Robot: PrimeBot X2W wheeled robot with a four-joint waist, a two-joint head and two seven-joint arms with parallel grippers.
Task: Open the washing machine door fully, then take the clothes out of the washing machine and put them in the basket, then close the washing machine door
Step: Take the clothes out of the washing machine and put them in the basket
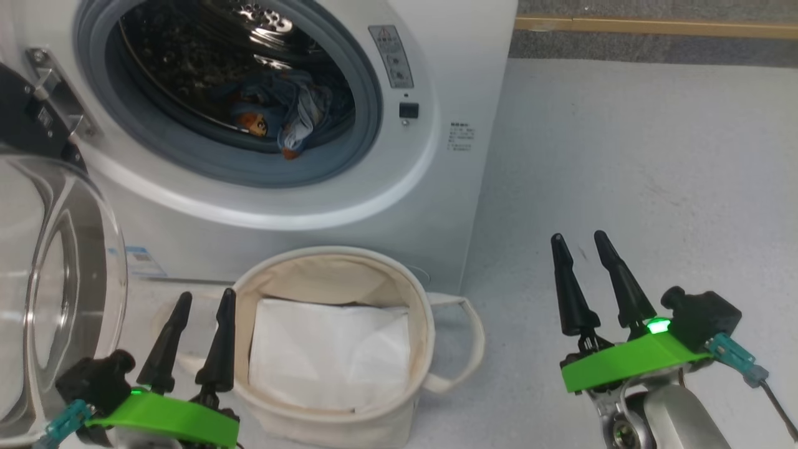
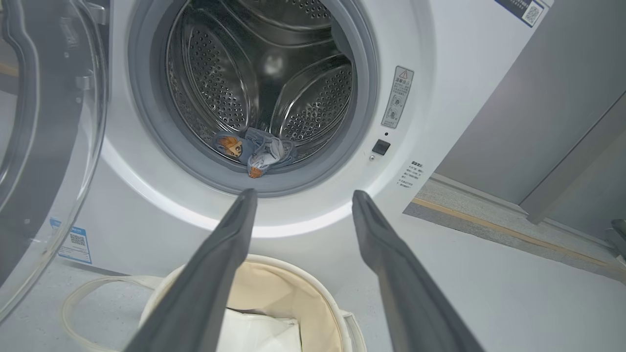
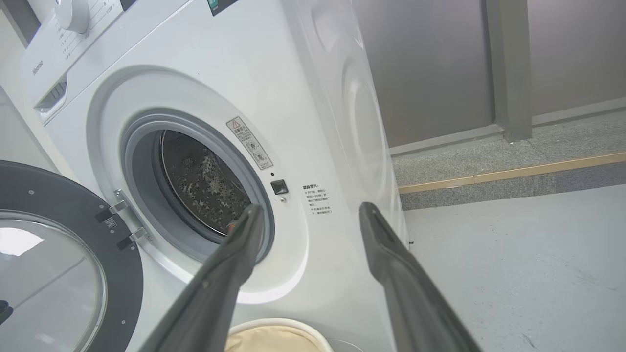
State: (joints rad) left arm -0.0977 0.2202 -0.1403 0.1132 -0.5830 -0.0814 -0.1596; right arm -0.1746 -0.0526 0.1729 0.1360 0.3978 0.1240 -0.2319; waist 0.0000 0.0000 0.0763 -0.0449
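1. Door check: the washing machine door (image 1: 62, 293) stands swung out on the hinge side of the washing machine (image 1: 399, 206). I judge step one done or close to it, since the machine's mouth is unobstructed.
2. The clothes (image 1: 283, 115), blue fabric with a bear print, lie bunched at the bottom front of the machine's drum (image 2: 264, 73), just behind the grey seal (image 1: 373, 118). Nothing grips them; they rest where loose fabric would slump.
3. The basket (image 1: 330, 252) sits on the floor (image 1: 623, 187) directly in front of the machine, below its mouth. I cannot tell whether it touches the machine. It is a sensible spot, giving a short carry from drum to basket. A white sheet of paper (image 1: 330, 355) lies inside, with no garment in there.
4. Left gripper (image 1: 207, 293): jaws spread wide and empty, hovering in front of the machine between door and basket. In the left wrist view the clothes sit just off the tip of one of its fingers (image 2: 215, 274), so this arm looks lined up for the reach.
5. Right gripper (image 1: 578, 236): jaws likewise apart, holding nothing, parked off the machine's latch-side corner, well clear of the basket. I read it as standing by.
6. Next, in my judgement: send the left arm in over the seal, low enough to pinch the bundle without scraping the drum's lip.
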